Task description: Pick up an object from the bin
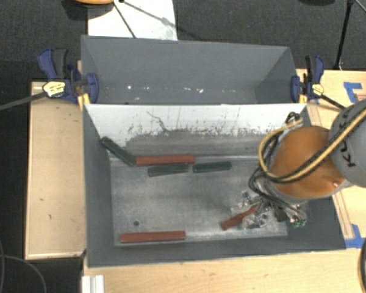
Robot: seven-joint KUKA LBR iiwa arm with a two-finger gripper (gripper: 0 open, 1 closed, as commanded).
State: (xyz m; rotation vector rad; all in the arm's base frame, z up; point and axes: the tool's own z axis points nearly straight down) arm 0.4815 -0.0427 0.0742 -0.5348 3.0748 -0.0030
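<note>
Nearest, along the front wall of the bin [98,200], a long red-brown stick [152,237] lies flat at the left. A little further in, at the near right, the gripper [256,215] is low over the floor under its orange cover [302,160]. A short red-brown stick [233,223] lies tilted there, and its right end goes under the gripper. I cannot tell if the gripper is spread or pressed together. Further back lie two dark green sticks [168,170] [211,166], another red-brown stick [165,160] just behind them, and a dark stick [117,151] slanted at the far left.
</note>
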